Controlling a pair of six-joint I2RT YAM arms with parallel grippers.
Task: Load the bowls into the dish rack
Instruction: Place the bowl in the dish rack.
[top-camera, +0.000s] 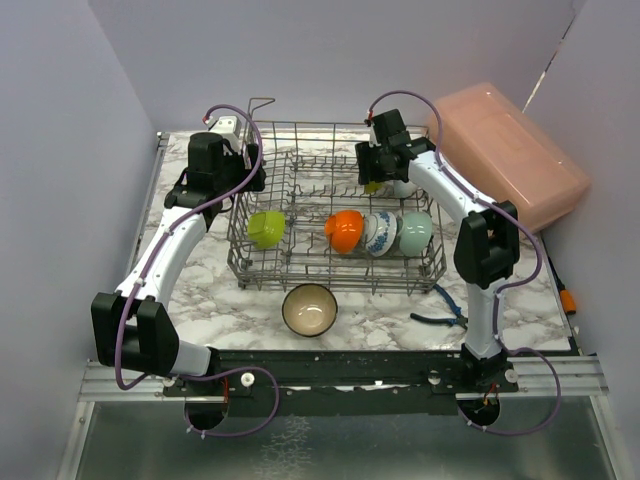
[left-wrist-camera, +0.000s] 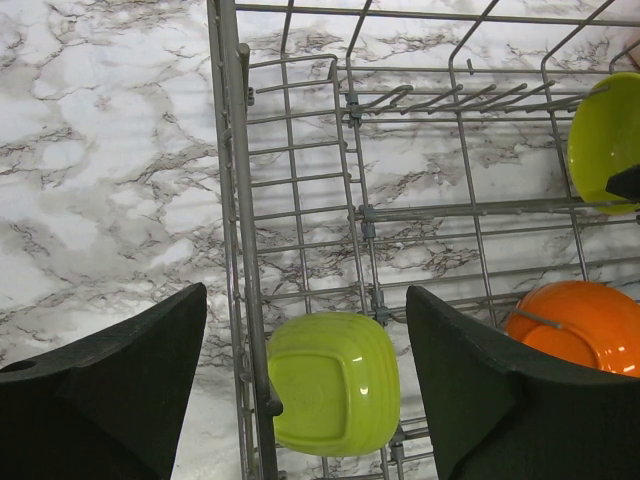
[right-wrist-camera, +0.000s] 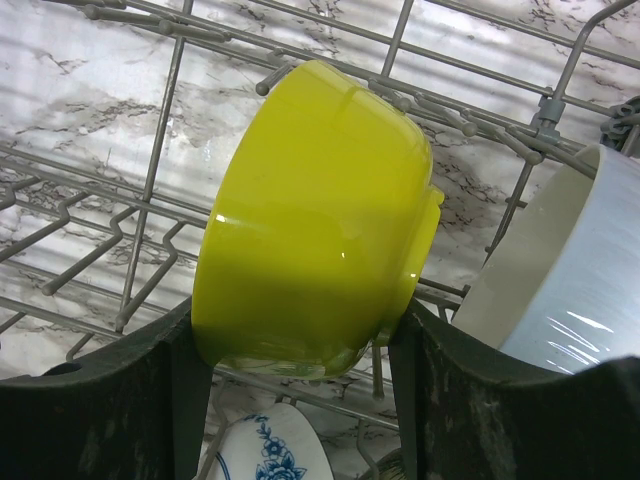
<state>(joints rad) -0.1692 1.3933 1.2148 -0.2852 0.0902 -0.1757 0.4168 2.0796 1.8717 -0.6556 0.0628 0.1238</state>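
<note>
R gripper (right-wrist-camera: 300, 335) pinched yellow-green bowl (right-wrist-camera: 310, 220), tilted on edge inside dish rack (top-camera: 310, 272). L gripper (left-wrist-camera: 305, 300) was spread wide, empty, above lime green bowl (left-wrist-camera: 335, 385) in rack. Beige bowl (top-camera: 309, 309) sat on table (top-camera: 390, 310) near rack front.

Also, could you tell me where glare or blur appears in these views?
Right wrist: small glare spots on the yellow-green bowl, streaky sheen on the white bowl. Left wrist: sharp, but the fingers are featureless black. Top external: even light, small glare spots on the glossy bowls.

Bright, even light; soft shadows; glare on the yellow-green bowl (right-wrist-camera: 315, 220); sharp focus.
</note>
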